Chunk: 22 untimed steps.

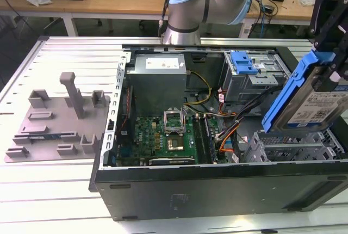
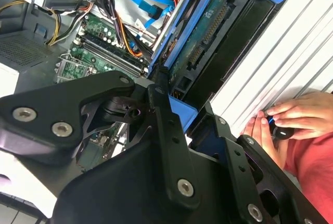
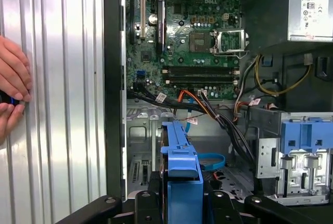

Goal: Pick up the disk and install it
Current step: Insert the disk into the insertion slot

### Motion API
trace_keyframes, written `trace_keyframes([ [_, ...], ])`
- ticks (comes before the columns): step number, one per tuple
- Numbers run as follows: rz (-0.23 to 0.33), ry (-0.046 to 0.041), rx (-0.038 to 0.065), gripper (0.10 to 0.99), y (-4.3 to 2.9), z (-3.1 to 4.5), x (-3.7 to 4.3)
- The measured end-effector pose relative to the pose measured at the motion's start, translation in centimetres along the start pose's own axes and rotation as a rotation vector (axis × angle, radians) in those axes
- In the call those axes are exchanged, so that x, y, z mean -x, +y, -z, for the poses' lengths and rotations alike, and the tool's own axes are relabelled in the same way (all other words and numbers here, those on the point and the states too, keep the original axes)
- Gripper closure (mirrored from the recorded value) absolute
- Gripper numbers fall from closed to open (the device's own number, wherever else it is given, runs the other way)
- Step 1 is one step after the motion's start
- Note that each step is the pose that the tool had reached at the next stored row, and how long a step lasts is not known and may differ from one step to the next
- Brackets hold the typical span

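Flat rectangular silver-grey disk [image 1: 312, 106] in a blue plastic frame, hanging tilted above the grey metal drive cage [image 1: 293, 148] at the exterior view's right of the open black computer case [image 1: 217, 188]. Pinched by its frame in the black two-fingered gripper [image 1: 329, 73]. Probably best levelled and squared to the cage, kept clear of the orange-and-black cables [image 1: 232, 130]

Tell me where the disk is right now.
At the exterior view's right, the disk hangs tilted in the gripper, above the metal drive cage at that end of the open computer case.
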State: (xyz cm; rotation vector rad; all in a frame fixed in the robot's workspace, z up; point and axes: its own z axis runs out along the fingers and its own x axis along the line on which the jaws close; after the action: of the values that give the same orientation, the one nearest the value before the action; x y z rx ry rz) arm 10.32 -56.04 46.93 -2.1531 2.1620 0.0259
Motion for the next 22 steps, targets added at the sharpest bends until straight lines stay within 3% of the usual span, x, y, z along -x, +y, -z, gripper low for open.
trace_keyframes([
  [22,0.000,-0.0001,0.000,0.718,-0.06,-1.19,-0.10],
])
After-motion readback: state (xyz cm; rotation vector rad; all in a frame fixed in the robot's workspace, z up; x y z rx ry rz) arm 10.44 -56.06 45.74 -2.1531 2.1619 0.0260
